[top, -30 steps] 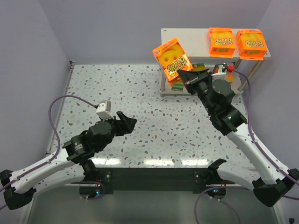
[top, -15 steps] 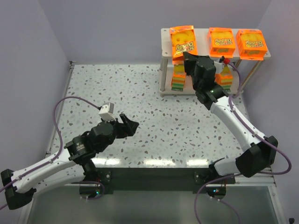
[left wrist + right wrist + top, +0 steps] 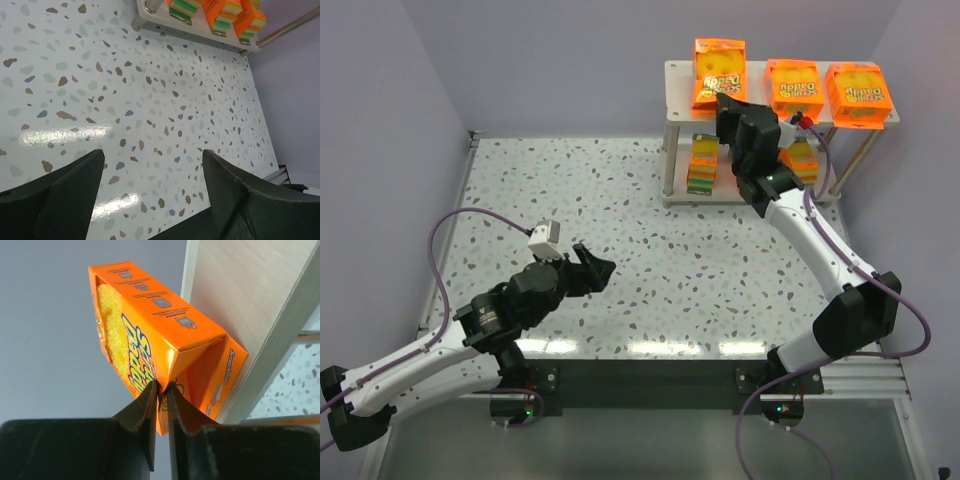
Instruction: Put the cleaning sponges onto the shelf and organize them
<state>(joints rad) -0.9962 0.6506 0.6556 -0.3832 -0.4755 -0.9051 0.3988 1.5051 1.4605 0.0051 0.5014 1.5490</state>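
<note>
right jaws clamped on one edge of a pack (image 3: 718, 72), up at the shelf (image 3: 677, 95) top. left jaws wide open, empty, over the table (image 3: 650, 230).

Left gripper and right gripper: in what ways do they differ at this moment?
The left gripper is open and empty; the right gripper is shut on a sponge pack. The left gripper hangs low over the speckled table; the right gripper is raised at the top board of the shelf. Both have dark fingers.
</note>
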